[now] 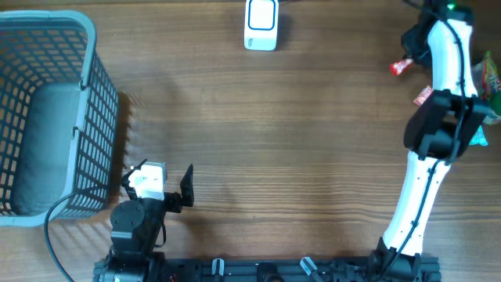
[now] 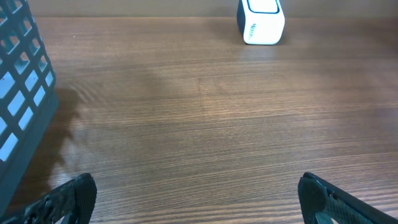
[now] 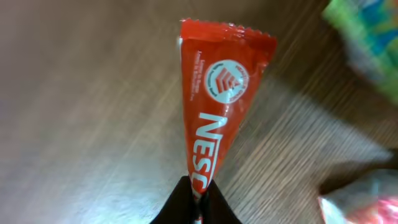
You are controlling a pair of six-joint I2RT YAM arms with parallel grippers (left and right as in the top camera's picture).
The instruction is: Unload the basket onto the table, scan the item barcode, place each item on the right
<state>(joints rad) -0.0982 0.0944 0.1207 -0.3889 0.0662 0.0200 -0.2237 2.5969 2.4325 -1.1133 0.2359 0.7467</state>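
Basket left (scanner far, centre)

Wide bare stretch of table through the middle, room to pass. Basket walls off the left side, just beside the left arm. Scanner stands far centre. Right arm runs up the right side. Loose packets and a red sachet crowd far right.

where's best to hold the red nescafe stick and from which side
Take the red Nescafe stick around its middle, jaws pinching across the printed name from above, as the right gripper does. It is thin and flat, so this probably leaves the ends clear for the white scanner.
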